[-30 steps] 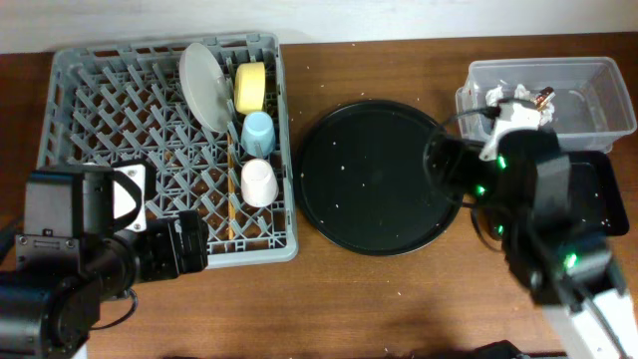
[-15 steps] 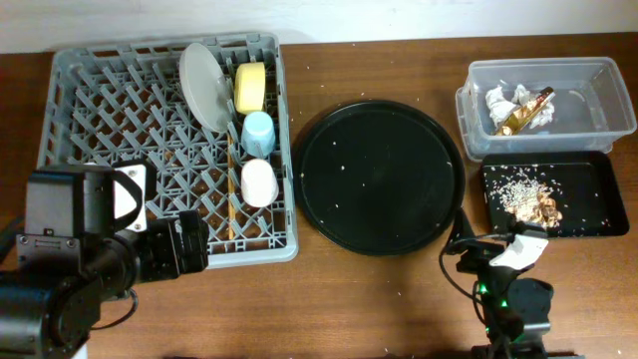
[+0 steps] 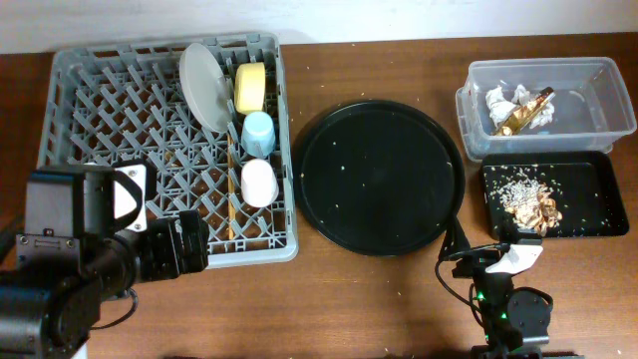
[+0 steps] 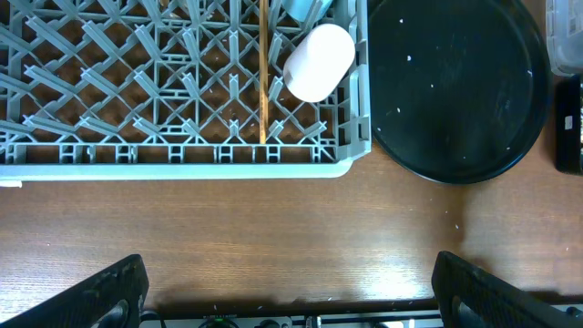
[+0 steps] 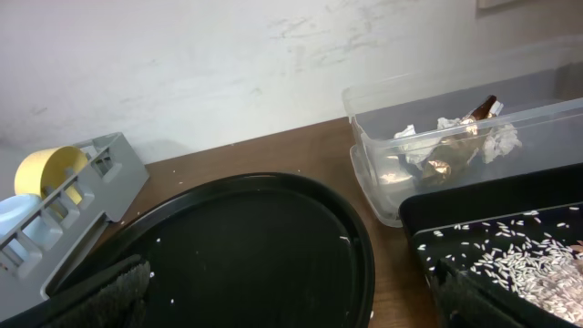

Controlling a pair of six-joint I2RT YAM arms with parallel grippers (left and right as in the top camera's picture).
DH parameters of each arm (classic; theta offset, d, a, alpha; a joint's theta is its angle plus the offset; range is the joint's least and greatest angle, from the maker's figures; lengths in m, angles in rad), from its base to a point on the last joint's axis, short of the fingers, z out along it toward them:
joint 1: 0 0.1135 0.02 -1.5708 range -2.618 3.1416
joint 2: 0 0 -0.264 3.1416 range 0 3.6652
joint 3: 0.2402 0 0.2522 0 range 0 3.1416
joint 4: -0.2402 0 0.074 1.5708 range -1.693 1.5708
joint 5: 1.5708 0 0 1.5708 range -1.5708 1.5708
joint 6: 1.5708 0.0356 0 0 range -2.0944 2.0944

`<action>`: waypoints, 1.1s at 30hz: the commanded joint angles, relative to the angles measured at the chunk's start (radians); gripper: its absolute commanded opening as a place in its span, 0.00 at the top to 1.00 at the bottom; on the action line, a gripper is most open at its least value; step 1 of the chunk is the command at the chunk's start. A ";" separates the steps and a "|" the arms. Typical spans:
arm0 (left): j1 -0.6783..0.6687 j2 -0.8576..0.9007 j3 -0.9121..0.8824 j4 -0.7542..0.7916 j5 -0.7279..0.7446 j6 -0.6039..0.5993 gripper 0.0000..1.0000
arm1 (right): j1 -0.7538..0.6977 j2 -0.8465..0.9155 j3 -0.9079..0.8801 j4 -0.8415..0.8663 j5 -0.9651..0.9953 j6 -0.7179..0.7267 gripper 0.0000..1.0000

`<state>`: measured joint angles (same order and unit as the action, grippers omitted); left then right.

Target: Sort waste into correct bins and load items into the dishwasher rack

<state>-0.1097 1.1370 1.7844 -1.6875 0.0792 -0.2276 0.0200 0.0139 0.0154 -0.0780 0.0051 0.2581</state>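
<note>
The grey dishwasher rack (image 3: pixel 110 120) at the left holds the grey plate (image 3: pixel 202 85), yellow bowl (image 3: pixel 249 88), blue cup (image 3: pixel 258 133), white cup (image 3: pixel 258 182) and chopsticks (image 3: pixel 231 194). The clear tub (image 3: pixel 598 100) holds white tissues (image 3: pixel 498 100) and the gold-brown wrapper (image 3: pixel 523 112). The flat black tray (image 3: pixel 588 214) holds rice crumbs and brown scraps (image 3: pixel 533 204). My left gripper (image 4: pixel 291 292) is open and empty over bare table in front of the rack (image 4: pixel 173 155). My right gripper (image 5: pixel 291 292) is open and empty, low at the front right, facing the tub (image 5: pixel 547 137).
The large round black tray (image 3: pixel 379 178) lies between the rack and the bins, with a few white crumbs on it; it also shows in the right wrist view (image 5: pixel 246 246) and the left wrist view (image 4: pixel 455 91). A white wall stands behind the table.
My right arm has pulled back from over the tub to the front edge of the table. The tissues and wrapper in the tub now show. The left arm has not moved.
</note>
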 commanded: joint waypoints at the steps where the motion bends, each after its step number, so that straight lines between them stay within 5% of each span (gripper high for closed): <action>1: 0.001 -0.002 0.002 0.000 0.004 0.005 0.01 | -0.007 -0.006 -0.010 -0.001 -0.008 -0.008 0.01; 11: 0.001 0.019 -0.044 0.016 -0.050 0.005 0.01 | -0.007 -0.006 -0.010 -0.001 -0.008 -0.008 0.02; 16: 0.001 -0.088 -0.478 0.546 -0.241 0.034 0.01 | -0.007 -0.006 -0.010 -0.001 -0.008 -0.007 0.02; 19: 0.001 -0.362 -0.934 0.962 -0.230 0.039 0.01 | -0.007 -0.006 -0.010 -0.001 -0.008 -0.007 0.02; 21: 0.001 -0.581 -1.153 1.100 -0.234 0.065 0.01 | -0.007 -0.006 -0.010 -0.001 -0.008 -0.008 0.02; 24: 0.004 -0.793 -1.259 1.202 -0.250 0.164 0.01 | -0.007 -0.006 -0.010 -0.001 -0.008 -0.008 0.01; 29: 0.004 -0.824 -1.292 1.295 -0.357 0.185 0.01 | -0.007 -0.006 -0.010 -0.001 -0.008 -0.007 0.02; 33: 0.022 -0.919 -1.523 1.645 -0.330 0.225 0.01 | -0.007 -0.006 -0.010 -0.001 -0.008 -0.007 0.01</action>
<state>-0.0978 0.2646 0.3870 -0.1650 -0.2565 -0.0444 0.0200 0.0154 0.0143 -0.0772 -0.0017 0.2569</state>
